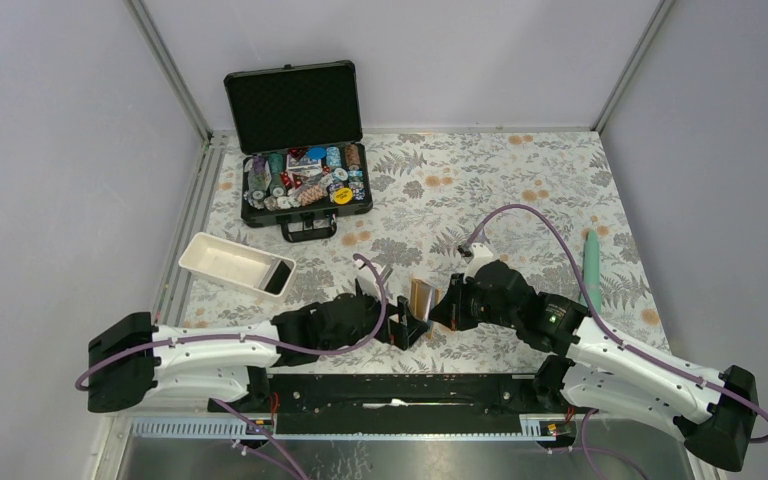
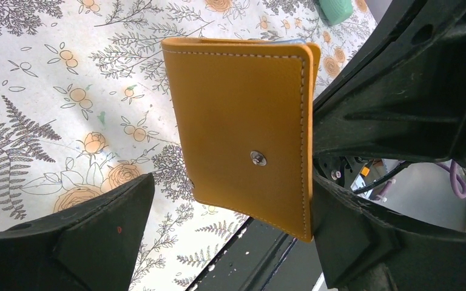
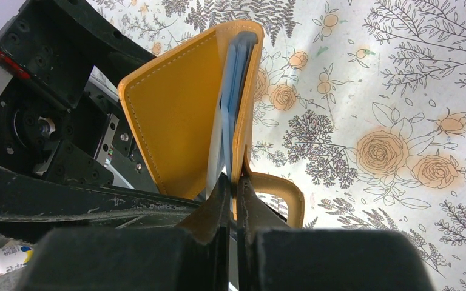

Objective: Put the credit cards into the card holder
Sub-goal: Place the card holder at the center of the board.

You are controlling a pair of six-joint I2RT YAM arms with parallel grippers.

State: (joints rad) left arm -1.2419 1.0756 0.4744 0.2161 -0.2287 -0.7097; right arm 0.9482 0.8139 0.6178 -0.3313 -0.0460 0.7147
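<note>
My right jaws are clenched on one short edge of the card holder, carrying it above the floral table, near the front edge and between my two arms. Its long axis runs straight away from my right fingertips, with the far end gaping and pale blue sleeves showing between the orange covers. My left jaws are released and wide apart on either side of the holder, whose snap-stud cover faces that wrist. I cannot tell whether they touch it.
</note>
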